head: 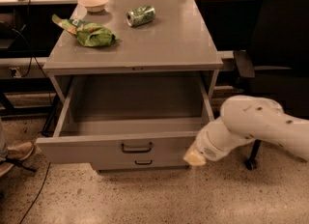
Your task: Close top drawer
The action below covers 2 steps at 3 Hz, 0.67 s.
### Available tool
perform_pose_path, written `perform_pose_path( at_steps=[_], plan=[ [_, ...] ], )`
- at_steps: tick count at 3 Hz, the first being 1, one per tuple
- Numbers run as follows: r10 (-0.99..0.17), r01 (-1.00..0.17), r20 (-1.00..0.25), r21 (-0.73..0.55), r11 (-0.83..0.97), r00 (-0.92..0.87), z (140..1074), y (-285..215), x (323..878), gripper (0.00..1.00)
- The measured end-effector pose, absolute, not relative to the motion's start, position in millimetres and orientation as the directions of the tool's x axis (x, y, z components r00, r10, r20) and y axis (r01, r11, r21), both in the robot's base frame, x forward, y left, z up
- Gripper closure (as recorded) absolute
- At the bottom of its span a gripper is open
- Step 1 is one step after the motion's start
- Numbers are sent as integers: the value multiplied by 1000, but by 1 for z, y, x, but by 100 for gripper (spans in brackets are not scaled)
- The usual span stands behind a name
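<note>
**Top drawer stands pulled out, arm at its right corner**

The top drawer [96, 148] of the grey metal cabinet [159, 49] is drawn well out toward the bottom of the frame. Its tall plain front sits in the lower left centre. A small dark loop handle [136, 147] sits in the middle of that front. Just below it, the front of a lower drawer [116, 165] shows with its own small handle [143, 162].

The white arm [256, 126] comes in from the right edge of the frame and reaches down and left. The gripper [194, 157] is at the right end of the drawer front, low in the frame. Its pale tip seems to touch the front, though the contact is hard to confirm. Whether the gripper is spread apart or closed together cannot be told from this angle.

On the cabinet top, in the upper left of the frame, lie a crumpled green bag [89, 32], a tipped-over can [141, 15] and a small pale bowl [94, 1]. A black chair [282, 44] fills the upper right. A shoe [19, 150] shows at the left edge, on the speckled floor [145, 199].
</note>
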<state>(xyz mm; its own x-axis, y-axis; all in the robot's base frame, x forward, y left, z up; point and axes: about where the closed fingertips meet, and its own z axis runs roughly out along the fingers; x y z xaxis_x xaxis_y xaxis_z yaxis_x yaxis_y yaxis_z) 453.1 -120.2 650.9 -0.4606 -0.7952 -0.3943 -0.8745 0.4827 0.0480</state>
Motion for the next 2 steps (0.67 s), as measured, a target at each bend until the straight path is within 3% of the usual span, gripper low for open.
perform_pose_path(
  at_steps=[2],
  plan=[
    [-799,-906,-512,-87,415,-317,639,-76,559,100]
  ],
)
